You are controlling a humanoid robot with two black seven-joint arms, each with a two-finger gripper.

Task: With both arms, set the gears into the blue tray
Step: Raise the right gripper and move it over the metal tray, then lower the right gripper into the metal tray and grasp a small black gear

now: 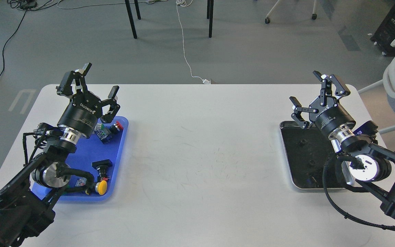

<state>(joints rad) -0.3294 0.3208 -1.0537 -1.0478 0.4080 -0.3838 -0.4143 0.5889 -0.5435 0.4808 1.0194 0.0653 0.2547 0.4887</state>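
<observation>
The blue tray (91,147) lies at the table's left side, partly covered by my left arm. My left gripper (100,79) hangs open above the tray's far end, nothing between its fingers. On the right, my right gripper (312,90) is open and empty over the far edge of a silver-rimmed metal tray (287,154) with black lining. A few small dark round lumps that may be gears (302,142) show faintly on that lining; they are hard to make out against the black.
The blue tray holds push-button switches with a red cap (117,127), a green cap (99,127) and a yellow cap (101,187). Beyond the white table (201,144) are chair legs, a white cable on the floor, and a white chair at far right.
</observation>
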